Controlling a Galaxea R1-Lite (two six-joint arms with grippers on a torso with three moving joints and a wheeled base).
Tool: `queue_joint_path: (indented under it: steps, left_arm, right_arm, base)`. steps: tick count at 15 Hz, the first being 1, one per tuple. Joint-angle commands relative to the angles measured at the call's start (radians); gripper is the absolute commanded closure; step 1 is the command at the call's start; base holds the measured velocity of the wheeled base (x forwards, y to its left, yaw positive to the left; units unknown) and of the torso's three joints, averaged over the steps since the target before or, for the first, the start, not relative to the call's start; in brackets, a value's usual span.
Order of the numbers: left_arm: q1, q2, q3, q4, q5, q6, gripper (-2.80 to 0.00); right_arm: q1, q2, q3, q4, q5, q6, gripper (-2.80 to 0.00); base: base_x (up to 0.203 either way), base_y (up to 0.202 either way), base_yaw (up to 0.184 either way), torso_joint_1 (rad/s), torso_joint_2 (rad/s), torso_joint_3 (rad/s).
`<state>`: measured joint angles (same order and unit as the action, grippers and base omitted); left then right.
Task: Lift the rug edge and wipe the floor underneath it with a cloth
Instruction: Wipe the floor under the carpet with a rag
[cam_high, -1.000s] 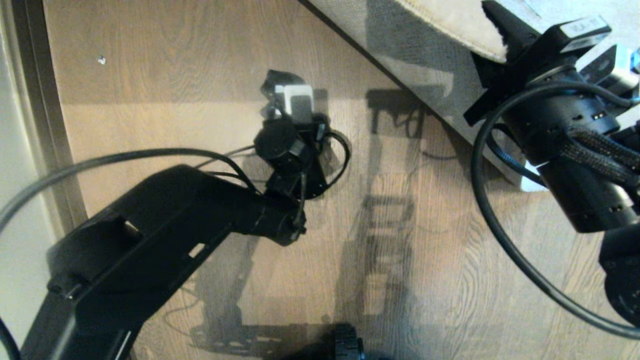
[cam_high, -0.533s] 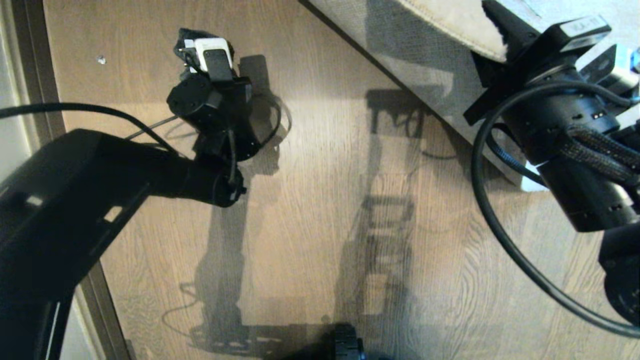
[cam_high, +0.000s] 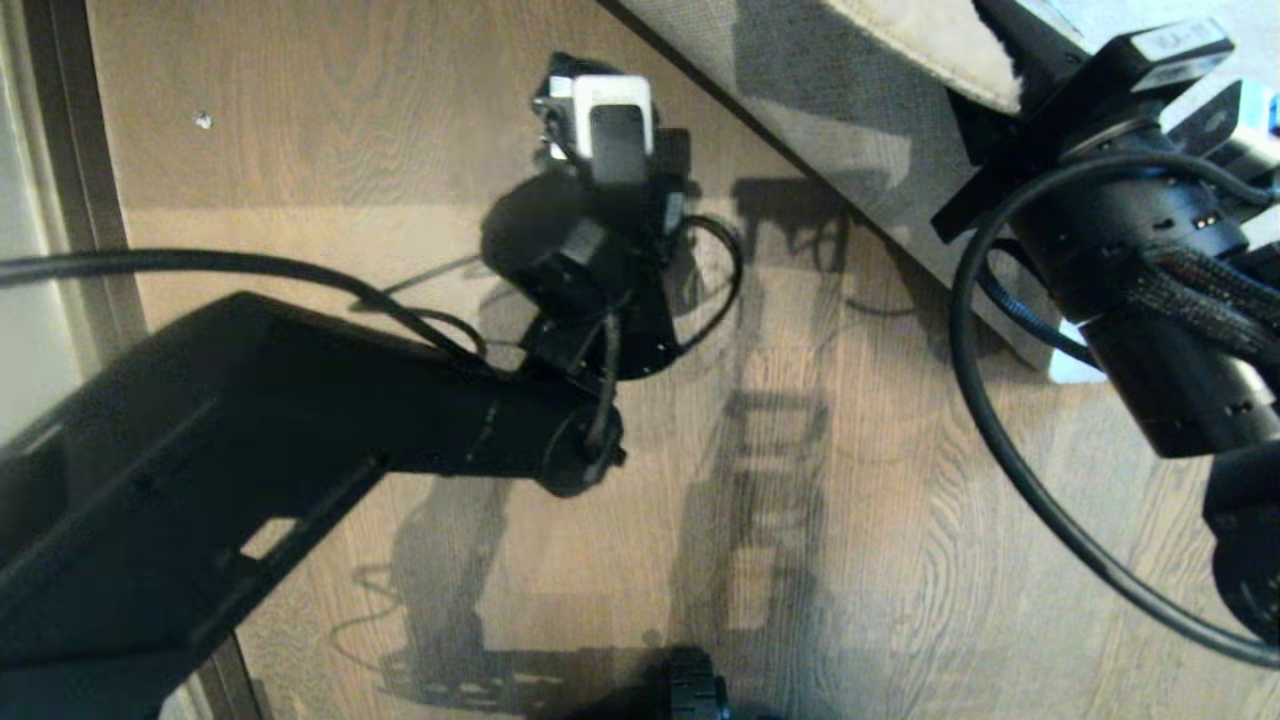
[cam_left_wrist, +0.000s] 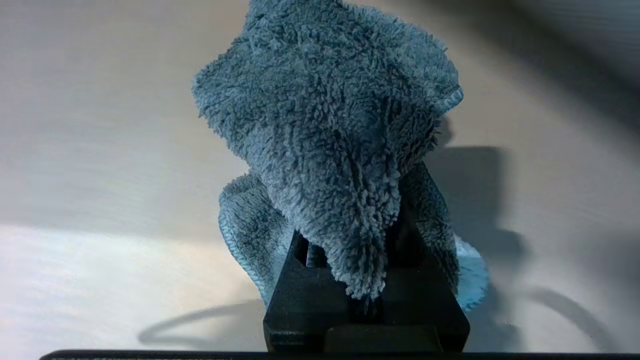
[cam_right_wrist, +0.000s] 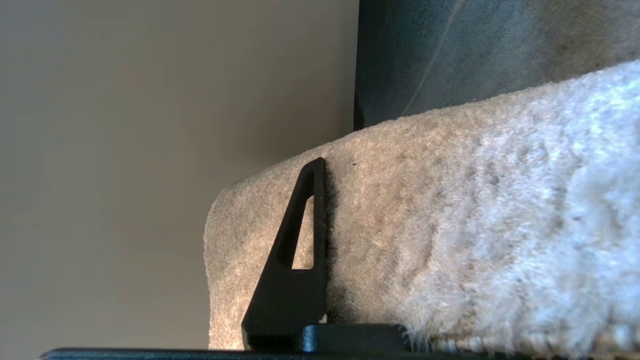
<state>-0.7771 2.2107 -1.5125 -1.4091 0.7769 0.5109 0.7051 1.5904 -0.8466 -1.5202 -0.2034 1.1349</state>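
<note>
Overhead, left hand (cam_left_wrist: 367, 300) was clamped on the cloth (cam_left_wrist: 340, 150), a fuzzy grey-blue wad bunched between its fingers and spilling past the tips. Cloth held up above the floor (cam_high: 350, 130), brown wood-grain planks, just off the rug's diagonal border. Left arm reached in from the lower left of the head view, its wrist camera housing pale against the boards. Right hand (cam_right_wrist: 320, 250) was closed on the rug edge (cam_right_wrist: 450, 225), one black finger (cam_right_wrist: 290, 260) flat against the cream pile; the other finger hidden behind the fabric. Rug edge (cam_high: 930, 45) held raised, cream underside turned up, at upper right. Shadows of both arms lay across the planks.
</note>
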Motion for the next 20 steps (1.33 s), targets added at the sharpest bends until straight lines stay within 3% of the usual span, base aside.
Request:
queue_joint_path:
  steps: [1,13,16,20]
  left_arm:
    - [-0.085,0.066,0.006,-0.021,0.008,0.005,0.00]
    - [-0.119,0.237,-0.060,-0.056,0.008,0.005,0.00]
    - [-0.077,0.241,-0.060,-0.057,0.004,0.005,0.00]
    - [0.029,0.230,-0.062,-0.058,0.001,0.004,0.00]
  right_arm:
    - [0.001,-0.004,0.000,-0.046,-0.002,0.006,0.00]
    - [-0.001,-0.013,0.000,-0.046,-0.002,0.006,0.00]
    - [-0.001,-0.012,0.000,-0.046,-0.002,0.006,0.00]
    - [-0.001,-0.011,0.000,-0.046,-0.002,0.006,0.00]
  base:
    - [0.000,0.000,0.000,0.000,0.00,0.000]
    - [0.000,0.000,0.000,0.000,0.00,0.000]
    - [0.000,0.000,0.000,0.000,0.00,0.000]
    - [0.000,0.000,0.000,0.000,0.00,0.000]
